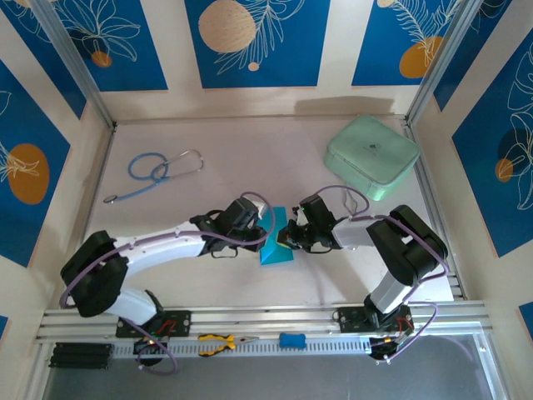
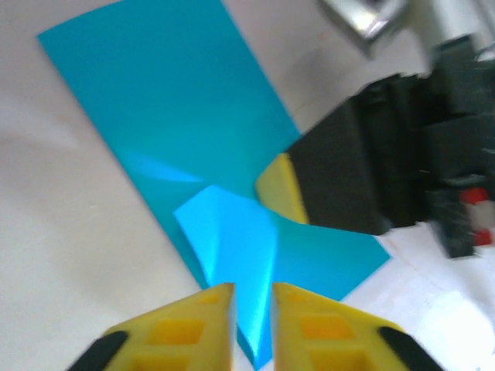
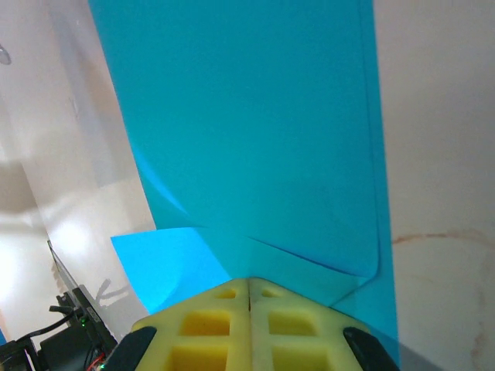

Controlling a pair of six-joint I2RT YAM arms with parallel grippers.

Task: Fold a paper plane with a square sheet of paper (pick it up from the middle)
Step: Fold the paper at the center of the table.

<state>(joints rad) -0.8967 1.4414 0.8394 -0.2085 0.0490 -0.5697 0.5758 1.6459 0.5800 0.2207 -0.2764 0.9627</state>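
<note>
No text, number or brand can be read in these views. The mint-green case bears a small dark mark on its lid, too small to make out. The blue wall panels show only leaf and circle patterns, no lettering.
</note>
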